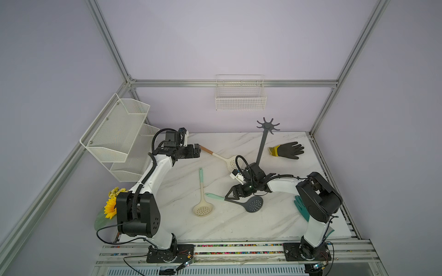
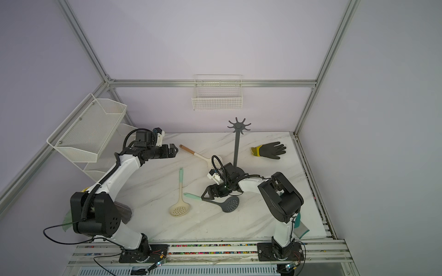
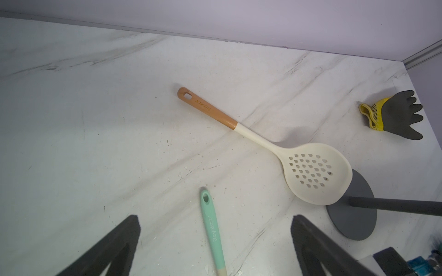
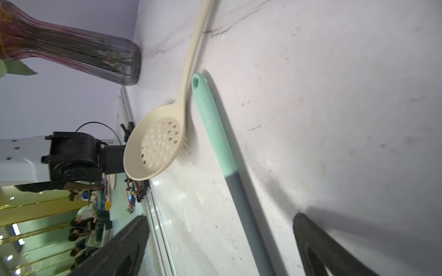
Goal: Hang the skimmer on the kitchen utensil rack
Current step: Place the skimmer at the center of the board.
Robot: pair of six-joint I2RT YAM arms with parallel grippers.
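Your left gripper (image 2: 175,151) is spread wide and empty, near the wooden handle of the cream slotted skimmer (image 3: 318,174). Your right gripper (image 1: 230,194) is wide too, straddling the mint-handled dark grey silicone skimmer (image 1: 254,203) lying flat on the marble table (image 1: 215,229); the dark grey hooked utensil rack (image 1: 262,145) stands just behind it.

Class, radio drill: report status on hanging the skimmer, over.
Status: left gripper open; right gripper open over grey skimmer handle. No skimmer hung; rack hooks bare. Bowl of wooden-handled skimmer at rack base.
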